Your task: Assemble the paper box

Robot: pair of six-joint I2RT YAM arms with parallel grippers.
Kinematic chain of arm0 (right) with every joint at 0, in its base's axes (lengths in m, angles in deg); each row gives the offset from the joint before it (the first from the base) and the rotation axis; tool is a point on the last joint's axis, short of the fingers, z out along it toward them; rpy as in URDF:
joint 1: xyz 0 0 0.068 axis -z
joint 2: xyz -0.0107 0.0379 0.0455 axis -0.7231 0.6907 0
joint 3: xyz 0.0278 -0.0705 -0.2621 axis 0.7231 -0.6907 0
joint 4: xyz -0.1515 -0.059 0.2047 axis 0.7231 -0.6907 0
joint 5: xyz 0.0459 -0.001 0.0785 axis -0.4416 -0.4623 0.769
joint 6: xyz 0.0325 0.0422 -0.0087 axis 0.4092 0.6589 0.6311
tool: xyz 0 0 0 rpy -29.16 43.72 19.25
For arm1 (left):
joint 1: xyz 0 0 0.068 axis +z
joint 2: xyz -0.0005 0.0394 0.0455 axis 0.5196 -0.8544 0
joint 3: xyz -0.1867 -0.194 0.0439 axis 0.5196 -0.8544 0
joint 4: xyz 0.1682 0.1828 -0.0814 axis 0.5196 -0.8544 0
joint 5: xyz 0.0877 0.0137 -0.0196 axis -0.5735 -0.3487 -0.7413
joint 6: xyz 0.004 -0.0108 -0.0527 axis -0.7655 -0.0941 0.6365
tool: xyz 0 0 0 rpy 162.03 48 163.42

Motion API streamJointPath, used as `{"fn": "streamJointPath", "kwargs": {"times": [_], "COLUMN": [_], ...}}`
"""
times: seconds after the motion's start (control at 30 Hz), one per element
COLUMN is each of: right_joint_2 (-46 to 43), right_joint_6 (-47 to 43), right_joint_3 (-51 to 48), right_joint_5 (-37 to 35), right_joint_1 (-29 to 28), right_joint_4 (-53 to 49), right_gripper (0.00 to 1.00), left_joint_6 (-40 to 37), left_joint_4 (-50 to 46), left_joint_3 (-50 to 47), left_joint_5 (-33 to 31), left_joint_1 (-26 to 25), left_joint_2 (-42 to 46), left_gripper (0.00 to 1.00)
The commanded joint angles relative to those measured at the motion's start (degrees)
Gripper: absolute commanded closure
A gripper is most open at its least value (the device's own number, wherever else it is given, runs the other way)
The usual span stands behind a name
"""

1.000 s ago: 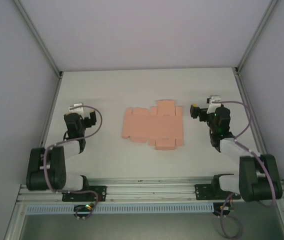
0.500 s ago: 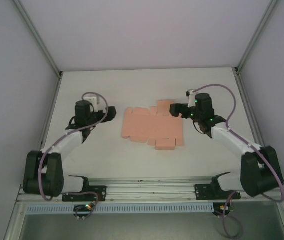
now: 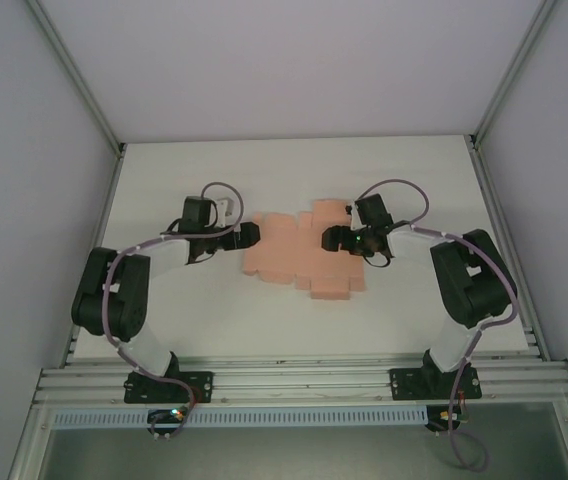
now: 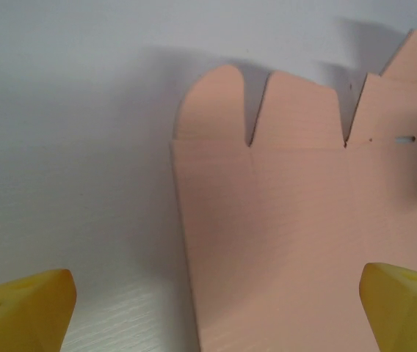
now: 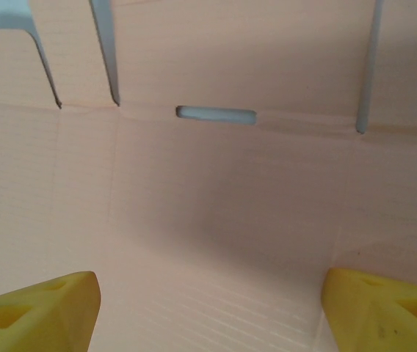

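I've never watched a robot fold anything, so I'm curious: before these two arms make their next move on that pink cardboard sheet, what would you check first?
1. Paper box lying flat on the table: ok, an unfolded sheet.
2. Left gripper open: ok; its fingers straddle the sheet's left edge.
3. Right gripper open: ok; it is poised over a panel near the slot.
4. Grippers touching the card: cannot tell.
5. Grippers apart from each other: ok, at opposite sides of the sheet.
6. Flaps folded up: not ok, none yet.
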Motion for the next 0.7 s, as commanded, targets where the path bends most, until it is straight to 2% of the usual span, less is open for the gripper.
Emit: {"fn": "streamJointPath", "kwargs": {"times": [0.0,0.1,0.27,0.33,0.4,0.47,0.57,0.6,0.67], "right_joint_2": [3.9,4.5,4.7,4.0,3.0,1.8,-2.0,-3.7,-8.3], "right_joint_6": [1.2,1.1,0.9,0.6,0.4,-0.2,-1.7,-2.1,-2.9], "right_joint_3": [-0.9,-1.4,-2.0,-2.6,-3.0,-3.1,-3.3,-3.1,-3.5], "right_joint_5": [0.7,0.9,1.3,1.6,1.5,1.2,0.4,-0.2,-0.6], "right_joint_1": [0.0,0.0,0.1,0.0,0.0,0.0,0.1,0.1,0.2], "right_joint_4": [-2.0,-1.0,0.5,1.5,1.8,1.3,0.0,-1.0,-3.0], "right_gripper": [0.18,0.17,0.17,0.17,0.17,0.17,0.17,0.17,0.15], "left_joint_6": [-0.2,0.1,2.5,3.6,4.7,5.0,5.0,5.2,5.8], "left_joint_4": [-1.2,1.3,7.3,8.8,10.2,10.4,8.7,7.9,7.1], "left_joint_3": [1.8,1.5,0.0,-0.1,-0.5,-0.9,-1.2,-1.1,-1.3], "left_joint_5": [4.8,8.2,11.3,12.1,12.1,12.0,10.5,10.1,10.3], "left_joint_1": [-0.4,-1.3,-2.1,-2.1,-2.1,-2.0,-2.0,-2.1,-2.1], "left_joint_2": [-1.2,-2.2,-3.7,-4.0,-3.3,-1.6,1.9,3.0,5.6], "left_gripper": [0.00,0.02,0.14,0.22,0.36,0.55,0.93,1.00,1.00]}}
